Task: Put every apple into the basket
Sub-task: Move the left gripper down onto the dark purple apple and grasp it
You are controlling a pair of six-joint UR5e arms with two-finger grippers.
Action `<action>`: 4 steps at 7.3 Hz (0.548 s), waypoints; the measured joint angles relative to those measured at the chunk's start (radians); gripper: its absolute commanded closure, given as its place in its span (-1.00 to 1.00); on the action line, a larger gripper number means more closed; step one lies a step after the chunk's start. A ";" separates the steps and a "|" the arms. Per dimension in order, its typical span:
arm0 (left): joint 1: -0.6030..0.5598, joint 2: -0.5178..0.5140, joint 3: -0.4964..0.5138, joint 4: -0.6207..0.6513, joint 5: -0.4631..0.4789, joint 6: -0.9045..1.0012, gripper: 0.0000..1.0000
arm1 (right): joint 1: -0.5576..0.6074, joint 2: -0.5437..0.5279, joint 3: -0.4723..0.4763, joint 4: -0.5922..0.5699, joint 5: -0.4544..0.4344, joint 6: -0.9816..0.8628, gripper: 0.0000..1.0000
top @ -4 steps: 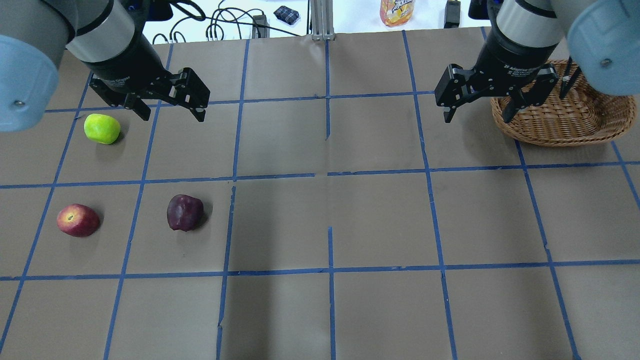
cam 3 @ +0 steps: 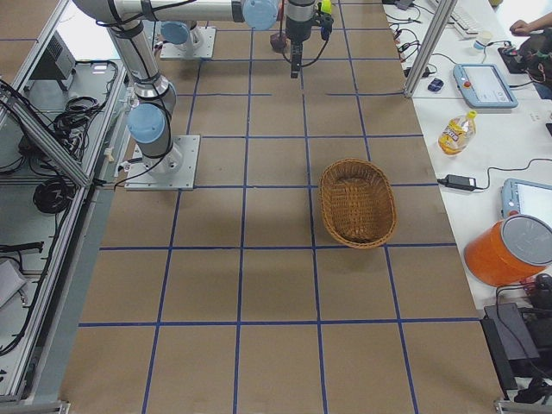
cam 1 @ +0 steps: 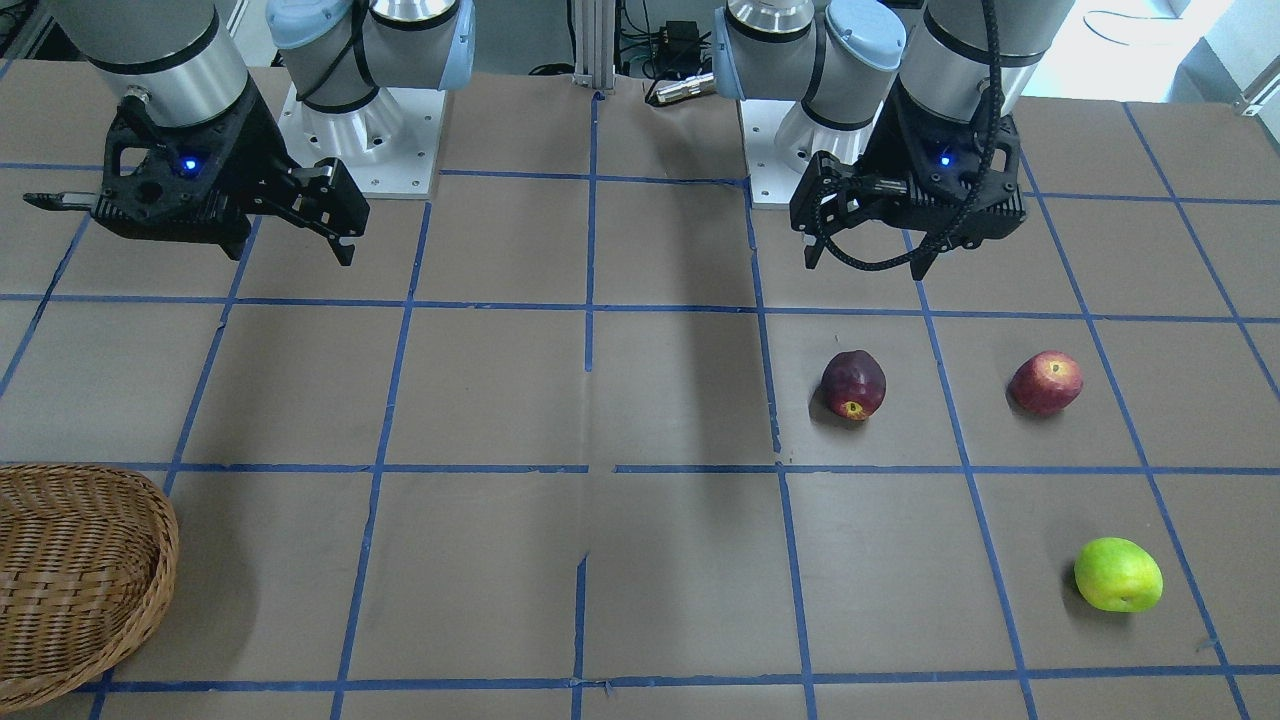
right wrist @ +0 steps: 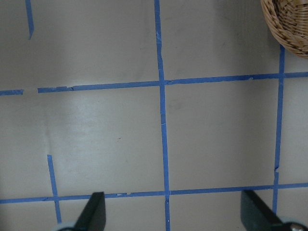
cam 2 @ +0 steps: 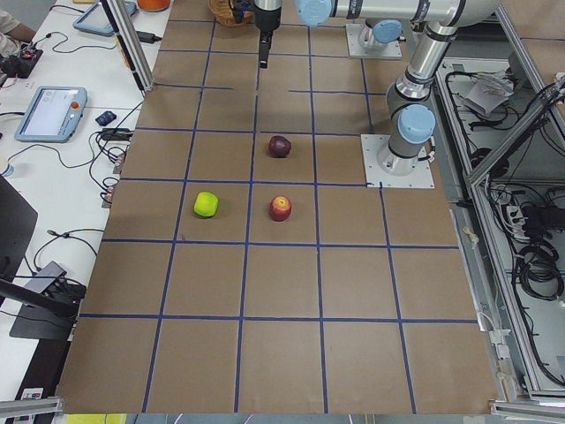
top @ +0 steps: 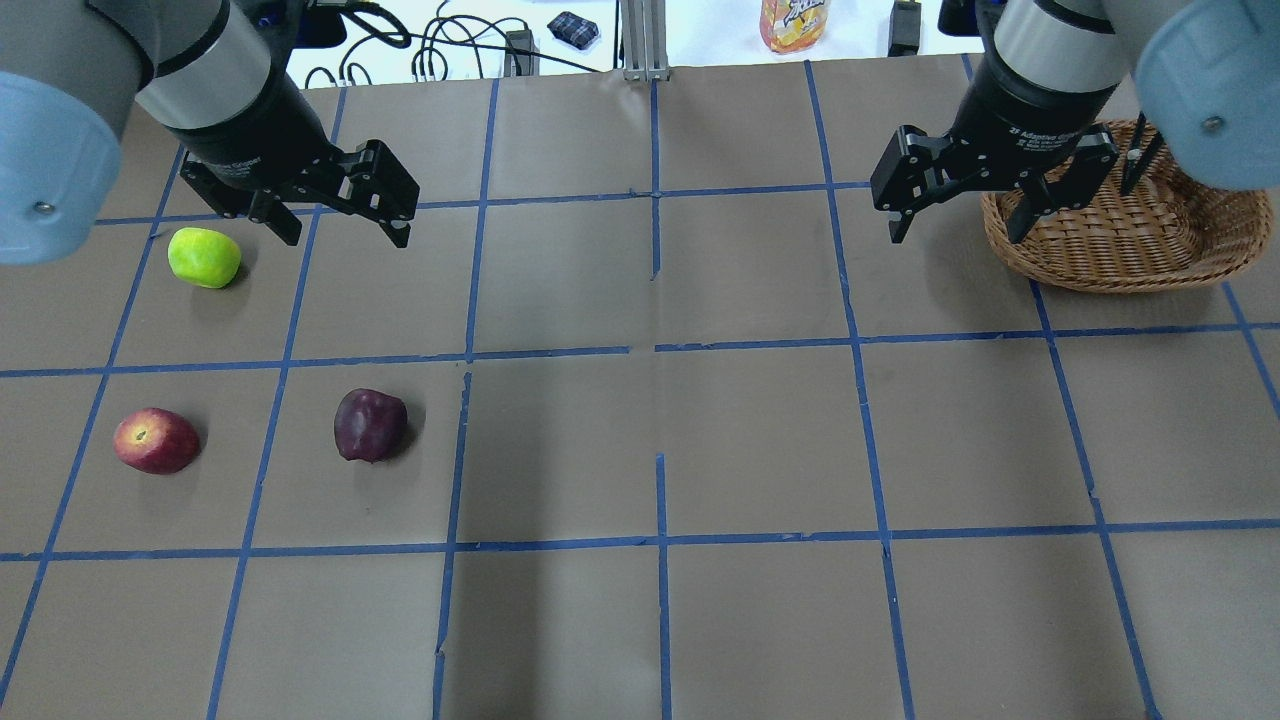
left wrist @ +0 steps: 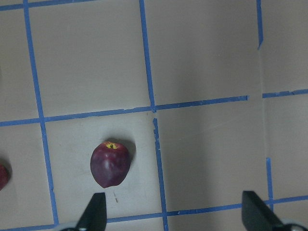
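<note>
Three apples lie on the table's left side. The dark maroon apple (top: pixel 370 425) (cam 1: pixel 853 384) (left wrist: pixel 110 163) is nearest the middle. The red apple (top: pixel 155 440) (cam 1: pixel 1046 382) lies left of it. The yellow-green apple (top: pixel 204 257) (cam 1: pixel 1118 574) lies farther out. My left gripper (top: pixel 345 235) (cam 1: pixel 865 265) (left wrist: pixel 174 219) is open and empty, raised just right of the green apple. The wicker basket (top: pixel 1100 270) (cam 1: pixel 150 560) (cam 3: pixel 323 194) stands empty at the far right. My right gripper (top: pixel 955 238) (right wrist: pixel 173 219) is open and empty, raised beside the basket's left rim.
Blue tape lines grid the brown table. Cables, a bottle and small devices lie beyond the far edge. Both arm bases (cam 1: pixel 350 130) stand at the robot's side of the table.
Both grippers have shifted only very slightly. The apples and the basket have not moved.
</note>
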 measured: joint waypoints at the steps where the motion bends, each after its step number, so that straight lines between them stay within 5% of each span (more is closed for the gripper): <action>1: 0.012 -0.014 -0.016 0.002 0.002 0.020 -1.00 | 0.000 0.000 0.001 0.000 -0.002 0.000 -1.00; 4: 0.087 -0.051 -0.231 0.144 0.042 0.128 -1.00 | 0.000 0.001 0.007 -0.002 -0.003 -0.001 -1.00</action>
